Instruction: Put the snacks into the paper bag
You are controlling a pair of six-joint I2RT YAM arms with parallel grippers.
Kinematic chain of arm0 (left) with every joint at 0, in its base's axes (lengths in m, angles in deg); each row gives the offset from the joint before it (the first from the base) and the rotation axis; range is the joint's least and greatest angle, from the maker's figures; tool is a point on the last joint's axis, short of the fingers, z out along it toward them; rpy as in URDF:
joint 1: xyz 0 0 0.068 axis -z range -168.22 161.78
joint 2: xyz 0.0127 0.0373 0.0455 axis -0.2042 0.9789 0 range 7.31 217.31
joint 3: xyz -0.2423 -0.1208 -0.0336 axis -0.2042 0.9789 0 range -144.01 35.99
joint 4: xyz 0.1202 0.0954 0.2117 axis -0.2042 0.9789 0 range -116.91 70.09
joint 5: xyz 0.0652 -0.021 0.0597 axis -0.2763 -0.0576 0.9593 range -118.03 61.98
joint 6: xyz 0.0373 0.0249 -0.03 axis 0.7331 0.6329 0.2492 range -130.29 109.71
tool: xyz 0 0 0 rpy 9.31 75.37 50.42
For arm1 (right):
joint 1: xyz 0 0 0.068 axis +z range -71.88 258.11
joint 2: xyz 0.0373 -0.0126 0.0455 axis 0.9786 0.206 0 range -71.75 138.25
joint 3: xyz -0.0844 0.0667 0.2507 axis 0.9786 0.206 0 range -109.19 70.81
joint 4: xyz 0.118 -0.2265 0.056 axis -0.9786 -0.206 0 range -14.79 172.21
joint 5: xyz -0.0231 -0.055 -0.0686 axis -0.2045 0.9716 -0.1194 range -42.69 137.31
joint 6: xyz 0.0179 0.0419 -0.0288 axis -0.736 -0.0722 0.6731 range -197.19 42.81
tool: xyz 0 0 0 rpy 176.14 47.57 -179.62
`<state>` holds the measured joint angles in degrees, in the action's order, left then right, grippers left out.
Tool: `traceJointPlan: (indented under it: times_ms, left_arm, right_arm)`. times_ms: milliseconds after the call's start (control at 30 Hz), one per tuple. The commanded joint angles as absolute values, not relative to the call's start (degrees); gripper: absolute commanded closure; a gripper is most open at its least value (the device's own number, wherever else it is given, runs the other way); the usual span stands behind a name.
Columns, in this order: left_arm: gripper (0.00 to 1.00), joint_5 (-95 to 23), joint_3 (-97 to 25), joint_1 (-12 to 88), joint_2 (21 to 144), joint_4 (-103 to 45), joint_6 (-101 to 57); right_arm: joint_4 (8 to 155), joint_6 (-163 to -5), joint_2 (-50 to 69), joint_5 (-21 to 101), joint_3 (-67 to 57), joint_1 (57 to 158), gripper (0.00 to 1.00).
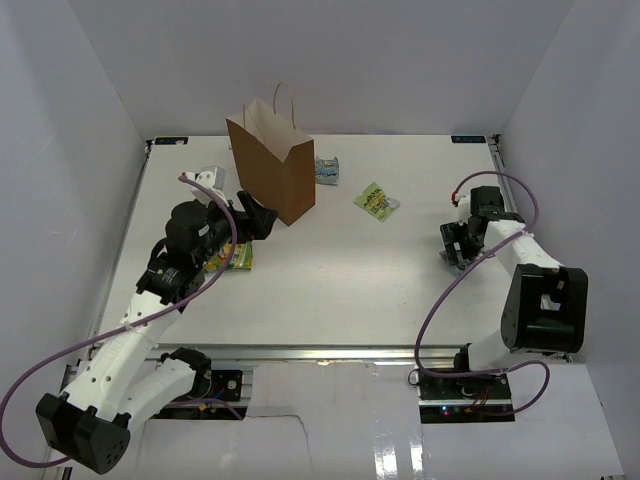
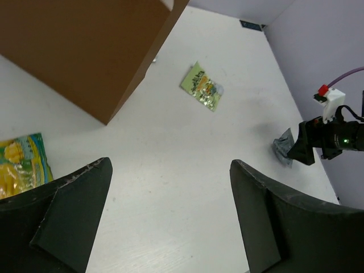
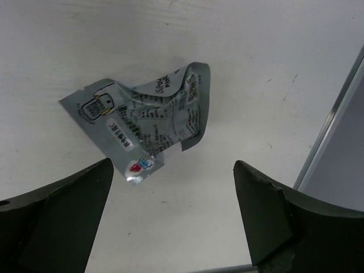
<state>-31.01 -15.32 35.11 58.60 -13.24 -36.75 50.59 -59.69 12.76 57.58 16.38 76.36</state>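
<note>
1. The right gripper (image 3: pixel 173 166), arm folded back near the table's (image 3: pixel 256 68) right edge, points down with fingers spread wide over a crumpled grey packet (image 3: pixel 148 122).
2. The left gripper (image 2: pixel 169 168), arm reaching forward, is spread and empty, with a yellow packet (image 2: pixel 20 162) just beside it.
3. The paper bag (image 1: pixel 272 160) stands upright just beyond the left gripper.
4. A yellow-green packet (image 1: pixel 377 201) lies to the bag's right and a blue-grey packet (image 1: pixel 327 169) by its far corner.

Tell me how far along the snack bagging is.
Done: nothing visibly; the paper bag stands upright, its inside hidden. In hand: nothing; the right gripper hangs open over a grey packet, the left gripper open, empty. Left: that packet, the green packet, yellow packet and blue packet.
</note>
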Motion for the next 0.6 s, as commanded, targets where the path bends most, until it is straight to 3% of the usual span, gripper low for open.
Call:
traceJointPlan:
  times_ms: [0, 233, 367, 467, 500, 567]
  left_arm:
    - [0.05, -28.9, -13.1, 34.8, 56.0, -12.4, -39.3]
    - [0.05, -27.1, -11.7, 34.8, 55.6, -10.7, -39.6]
    - [0.04, -26.5, -10.9, 34.8, 55.0, -10.3, -40.1]
    - [0.05, -26.4, -10.6, 34.8, 55.0, -10.1, -40.3]
    - [0.05, -26.4, -10.5, 34.8, 55.0, -9.9, -40.3]
    - [0.05, -26.4, -10.6, 34.8, 55.1, -9.7, -40.3]
  right_arm:
    - [56.2, -57.5, 15.1, 55.8, 18.1, 74.7, 0.08]
    - [61.4, -55.0, 18.4, 51.8, 19.0, 74.2, 0.0]
    - [63.1, -53.1, 18.3, 47.9, 20.4, 73.7, 0.19]
    - [63.6, -52.1, 18.0, 44.6, 21.3, 73.5, 0.4]
    - [63.7, -52.0, 17.9, 44.2, 21.4, 73.4, 0.53]
    - [63.4, -51.4, 17.1, 42.7, 21.7, 73.4, 0.64]
